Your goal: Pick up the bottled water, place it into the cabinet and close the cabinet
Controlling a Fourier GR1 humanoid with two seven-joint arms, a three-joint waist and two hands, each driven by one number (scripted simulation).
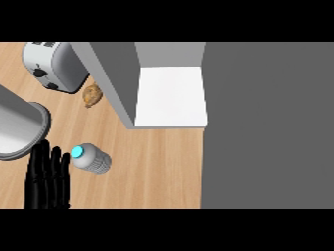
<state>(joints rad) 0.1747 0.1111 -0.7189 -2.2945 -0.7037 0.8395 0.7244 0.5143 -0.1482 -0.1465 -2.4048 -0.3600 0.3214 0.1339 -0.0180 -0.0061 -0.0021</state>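
Down at the lower left of the counter (162, 162), the left hand (48, 179) rests with fingers straight and together, holding nothing. Just to its right stands the bottled water (91, 158), blue cap up, close beside the fingertips but not gripped. Beyond it the cabinet (171, 95) gapes open. No right hand showing, so the left is nearer.

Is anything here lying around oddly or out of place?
A small brown bit of food lies loose on the wooden counter, between the toaster and the open cabinet. The bottled water seems to stand upright beside the left hand, whose fingers are straight. Nothing looks spilled or broken.
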